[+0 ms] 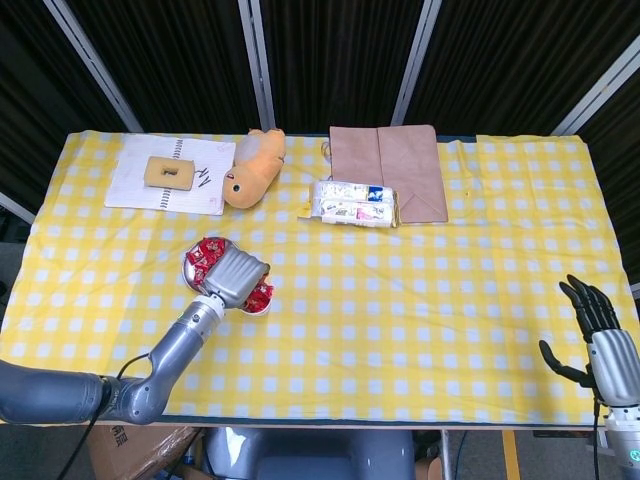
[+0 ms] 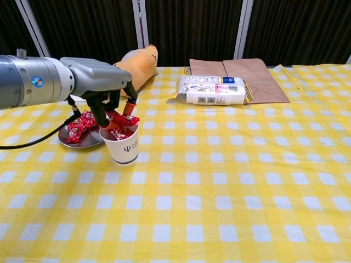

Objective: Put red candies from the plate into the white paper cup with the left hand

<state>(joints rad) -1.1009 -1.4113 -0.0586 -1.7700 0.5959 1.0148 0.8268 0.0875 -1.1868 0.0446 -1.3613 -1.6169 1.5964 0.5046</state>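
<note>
- The table (image 2: 230, 181), under its yellow checked cloth, carries everything; places below are given from the white paper cup (image 2: 122, 147).
- The left arm (image 2: 38, 87) reaches in from the cup's left, and it is by far the nearer arm; the right one is well apart, at the table's far right edge.
- The left hand (image 2: 107, 93) hangs directly over the cup, fingers pointing down, their tips at the cup's mouth.
- The cup stands upright, its long axis vertical, so what the hand carries lies straight above the opening; in my judgement the coming move needs only a release, with no sideways shift.
- The plate (image 2: 90, 139) sits just beside the cup on its left, touching or nearly so, and holds more red candies (image 2: 81, 121).
- The bunch of red candies in the hand (image 2: 122, 121) is pinched between the downturned fingers, partly at rim level; one wrapper juts over the cup's right rim and might fall outside.
- The left hand is thus grasping candies, fingers closed around them, not yet let go.
- The right hand (image 1: 590, 315) rests far to the cup's right, holding nothing, fingers apart and pointing forward.
</note>
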